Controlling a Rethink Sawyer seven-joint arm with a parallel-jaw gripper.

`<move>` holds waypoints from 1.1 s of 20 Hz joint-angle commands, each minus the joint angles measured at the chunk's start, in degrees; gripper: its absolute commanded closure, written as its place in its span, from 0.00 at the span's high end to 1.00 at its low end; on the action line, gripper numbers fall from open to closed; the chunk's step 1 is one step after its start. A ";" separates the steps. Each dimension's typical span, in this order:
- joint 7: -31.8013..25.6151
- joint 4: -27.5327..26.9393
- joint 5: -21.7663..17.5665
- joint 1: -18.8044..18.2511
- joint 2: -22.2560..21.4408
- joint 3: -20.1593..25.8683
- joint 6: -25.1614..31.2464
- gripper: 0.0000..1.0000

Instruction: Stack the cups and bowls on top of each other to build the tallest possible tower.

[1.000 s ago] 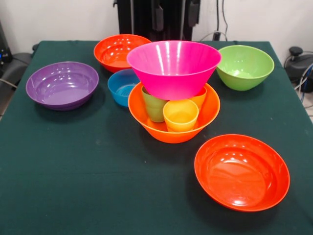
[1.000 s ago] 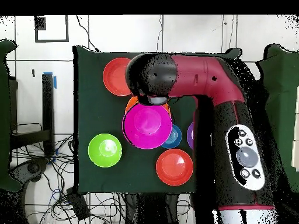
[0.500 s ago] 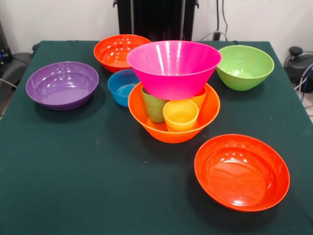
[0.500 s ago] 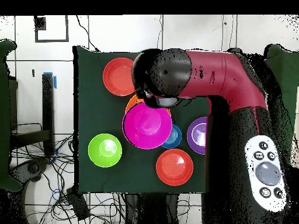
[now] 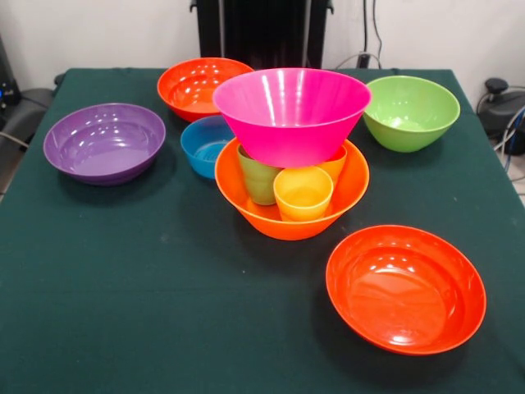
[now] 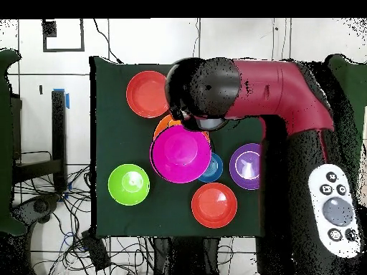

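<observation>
On the green-covered bench (image 5: pixel 164 312) the tower (image 5: pixel 291 156) stands near the middle: a large light orange bowl (image 5: pixel 289 220) as base, three cups upright inside it, and a large pink bowl (image 5: pixel 291 115) resting on their rims. The front view shows those cups plainly, the green cup (image 5: pixel 257 179) at the left, the yellow cup (image 5: pixel 303 194) nearest the camera, and the orange cup (image 5: pixel 334 164) mostly hidden behind it at the right. From overhead the pink bowl (image 6: pixel 180 153) covers them almost entirely, and only a sliver of the light orange base (image 6: pixel 162 127) shows at its edge. The small blue bowl (image 5: pixel 205 145) sits just beside the base, partly behind it; the purple bowl (image 5: pixel 104 142) lies well apart at the left of the front view, the lime green bowl (image 5: pixel 409 112) at the far right, one red-orange bowl (image 5: pixel 197 85) at the far side and another red-orange bowl (image 5: pixel 405 287) near the camera. The front view shows only the dark pedestal (image 5: pixel 262 33) and nothing of the arm. Overhead, the red and black arm (image 6: pixel 279 93) reaches across the bench with its round black head above the tower's edge, hiding the gripper, so whether it is wide or narrow cannot be told.
</observation>
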 commanded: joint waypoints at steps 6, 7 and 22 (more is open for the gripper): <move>-21.39 3.80 -8.00 -3.35 5.26 5.86 -0.07 1.00; -21.43 3.53 -8.39 -3.51 5.92 6.10 -0.33 1.00; -22.96 0.47 -12.64 -5.59 12.47 9.72 -1.97 1.00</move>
